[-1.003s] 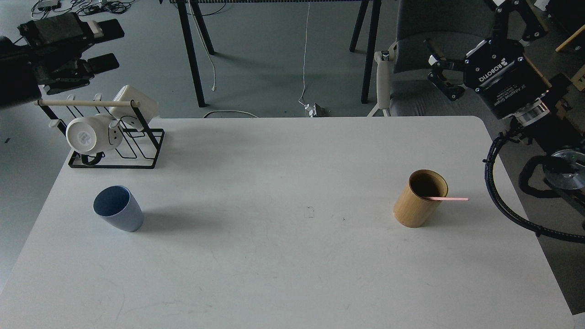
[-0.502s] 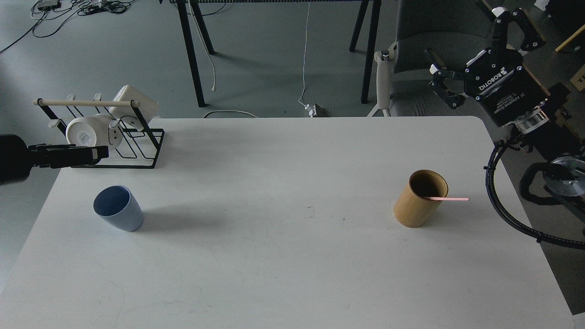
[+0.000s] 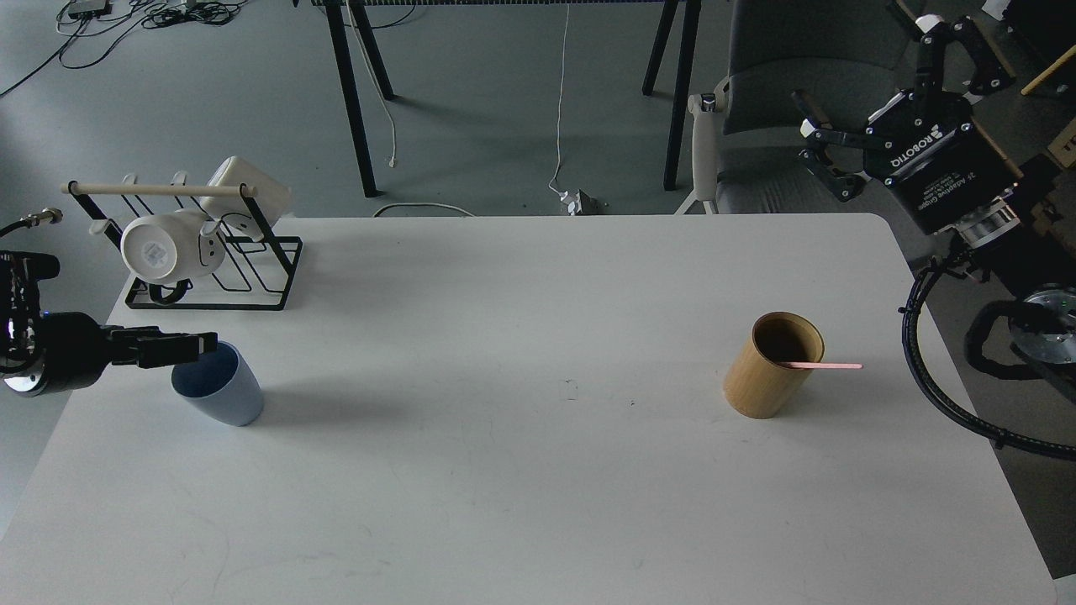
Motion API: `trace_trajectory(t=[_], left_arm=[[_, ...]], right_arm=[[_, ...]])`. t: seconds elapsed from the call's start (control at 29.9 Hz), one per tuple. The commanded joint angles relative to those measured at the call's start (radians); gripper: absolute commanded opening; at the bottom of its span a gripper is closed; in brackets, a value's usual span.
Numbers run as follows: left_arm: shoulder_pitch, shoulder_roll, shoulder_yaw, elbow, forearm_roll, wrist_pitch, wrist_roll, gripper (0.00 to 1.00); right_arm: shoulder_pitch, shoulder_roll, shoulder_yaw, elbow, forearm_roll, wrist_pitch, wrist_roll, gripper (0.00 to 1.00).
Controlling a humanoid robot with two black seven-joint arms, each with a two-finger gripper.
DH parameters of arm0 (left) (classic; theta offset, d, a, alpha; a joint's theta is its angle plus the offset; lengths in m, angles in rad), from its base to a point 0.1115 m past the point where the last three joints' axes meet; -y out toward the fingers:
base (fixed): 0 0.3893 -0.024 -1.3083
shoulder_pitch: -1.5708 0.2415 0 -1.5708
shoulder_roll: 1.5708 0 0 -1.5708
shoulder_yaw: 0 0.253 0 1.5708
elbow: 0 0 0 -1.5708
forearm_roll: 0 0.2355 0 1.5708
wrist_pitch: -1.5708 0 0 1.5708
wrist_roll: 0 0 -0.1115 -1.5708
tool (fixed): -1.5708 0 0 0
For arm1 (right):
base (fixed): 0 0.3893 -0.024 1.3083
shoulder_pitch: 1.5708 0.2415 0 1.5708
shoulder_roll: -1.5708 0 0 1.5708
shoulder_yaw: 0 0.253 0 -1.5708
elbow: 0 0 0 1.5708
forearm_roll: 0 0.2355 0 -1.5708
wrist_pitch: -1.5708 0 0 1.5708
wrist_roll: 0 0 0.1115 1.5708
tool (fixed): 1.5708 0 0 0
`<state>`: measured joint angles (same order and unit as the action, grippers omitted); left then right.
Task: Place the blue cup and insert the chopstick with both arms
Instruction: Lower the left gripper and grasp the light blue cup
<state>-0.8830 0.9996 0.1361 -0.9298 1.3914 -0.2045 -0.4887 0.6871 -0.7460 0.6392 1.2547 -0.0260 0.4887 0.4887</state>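
Observation:
The blue cup [image 3: 225, 395] stands upright at the table's left side. My left gripper [image 3: 206, 344] reaches in from the left, level with the cup's rim, with its tips over the far-left rim. It is seen side-on, so I cannot tell its fingers apart. One pink chopstick [image 3: 828, 365] rests in the tan bamboo holder [image 3: 765, 382] at the right, leaning over the rim and sticking out to the right. My right gripper [image 3: 862, 84] is open and empty, raised high beyond the table's far right corner, far from the holder.
A black wire rack [image 3: 252, 281] with a pale wooden rod and white mugs [image 3: 164, 245] stands at the table's back left, just behind the cup. A grey chair [image 3: 782, 76] stands behind the far right corner. My right arm's cables [image 3: 925, 378] hang past the table's right edge.
My left gripper has come down from high at the back left, past the rack, to the blue cup's rim. My right gripper has shifted slightly right. The cup, holder and chopstick have not moved.

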Motion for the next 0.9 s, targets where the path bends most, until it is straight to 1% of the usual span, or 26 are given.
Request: trace_trajectory(t=[0.0, 0.13, 0.27, 0.47, 0.67, 0.8, 0.87], left_arm=[[0.012, -0.012, 0.0, 0.023, 0.0, 0.0, 0.0, 0.93], [0.033, -0.041, 0.002, 0.054, 0.017, 0.0, 0.0, 0.86], [0.036, -0.056, 0.002, 0.101, 0.04, 0.0, 0.0, 0.84], [0.061, -0.078, 0.002, 0.131, 0.04, 0.004, 0.0, 0.78], [0.065, -0.078, 0.0, 0.132, 0.04, 0.002, 0.0, 0.7], [0.068, -0.078, 0.002, 0.132, 0.04, 0.002, 0.0, 0.64], [0.07, -0.078, 0.0, 0.132, 0.041, 0.002, 0.0, 0.58]], right_arm=[[-0.006, -0.004, 0.0, -0.001, 0.0, 0.0, 0.0, 0.99], [-0.008, -0.004, 0.0, -0.001, 0.0, 0.0, 0.0, 0.99], [-0.008, -0.004, 0.0, -0.001, 0.0, 0.0, 0.0, 0.99], [-0.009, -0.004, 0.0, -0.001, 0.0, 0.0, 0.0, 0.99], [-0.017, -0.004, 0.0, -0.001, 0.0, 0.0, 0.0, 0.99], [-0.021, -0.004, 0.0, -0.001, 0.0, 0.0, 0.0, 0.99], [-0.024, -0.004, 0.0, -0.001, 0.0, 0.0, 0.0, 0.99]])
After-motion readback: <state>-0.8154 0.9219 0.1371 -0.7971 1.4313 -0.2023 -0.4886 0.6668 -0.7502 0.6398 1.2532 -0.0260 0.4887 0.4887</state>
